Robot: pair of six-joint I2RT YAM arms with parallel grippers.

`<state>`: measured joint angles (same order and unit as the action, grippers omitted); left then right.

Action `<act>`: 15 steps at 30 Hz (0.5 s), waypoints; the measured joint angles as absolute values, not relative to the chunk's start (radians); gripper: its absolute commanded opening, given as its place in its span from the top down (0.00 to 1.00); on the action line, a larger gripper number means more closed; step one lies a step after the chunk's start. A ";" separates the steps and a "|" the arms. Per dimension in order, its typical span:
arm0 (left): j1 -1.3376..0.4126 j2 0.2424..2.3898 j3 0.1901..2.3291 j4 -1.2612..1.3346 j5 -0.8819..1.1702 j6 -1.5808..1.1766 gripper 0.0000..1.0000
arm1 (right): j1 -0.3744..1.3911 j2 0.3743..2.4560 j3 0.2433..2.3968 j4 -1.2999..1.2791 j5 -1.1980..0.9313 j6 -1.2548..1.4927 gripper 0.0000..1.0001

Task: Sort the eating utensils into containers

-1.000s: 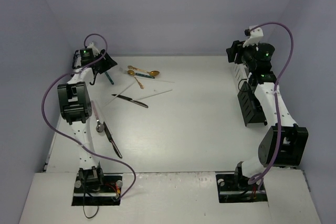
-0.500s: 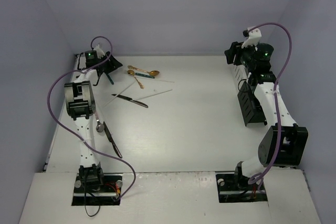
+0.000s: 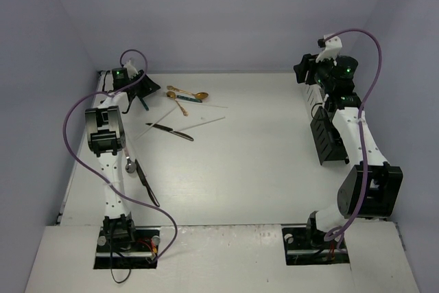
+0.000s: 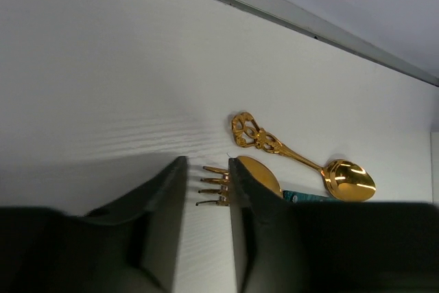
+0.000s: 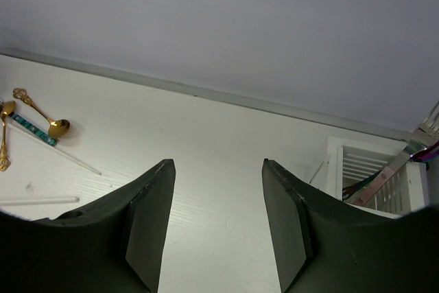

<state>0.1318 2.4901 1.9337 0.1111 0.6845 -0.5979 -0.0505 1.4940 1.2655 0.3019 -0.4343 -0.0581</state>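
Observation:
My left gripper point(image 3: 139, 86) is low at the back left of the table; in its wrist view point(image 4: 206, 162) the jaws stand narrowly apart. The gold tines of a fork point(image 4: 214, 186) show in the gap, coming from behind the right finger, and I cannot tell if they touch it. Its dark teal handle point(image 3: 143, 102) lies by the gripper. Two gold spoons point(image 4: 302, 162) point(image 3: 188, 94) lie just beyond. My right gripper point(image 5: 218, 162) point(image 3: 305, 70) is open and empty, raised at the back right next to the white holder point(image 5: 384, 176). The black holder point(image 3: 328, 138) stands in front of it.
A black-handled knife point(image 3: 169, 132) and pale chopsticks point(image 3: 206, 123) lie mid-left. A pink-handled spoon point(image 3: 127, 156) and another black-handled knife point(image 3: 146, 183) lie by the left arm. The back wall runs close behind both grippers. A copper-coloured piece point(image 5: 374, 182) stands in the white holder.
The left arm's upper link swung right and its wrist turned, bringing the gripper lower beside the teal-handled fork. The fork and the right arm have not moved.

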 measured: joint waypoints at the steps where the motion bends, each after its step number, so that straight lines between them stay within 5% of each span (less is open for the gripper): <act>1: 0.132 2.490 1.933 0.111 0.689 -0.601 0.85 | -0.051 1.494 1.266 0.302 -0.435 -0.058 0.50; 15: 0.132 2.488 1.899 0.127 0.713 -0.627 0.98 | -0.051 1.494 1.266 0.301 -0.434 -0.076 0.50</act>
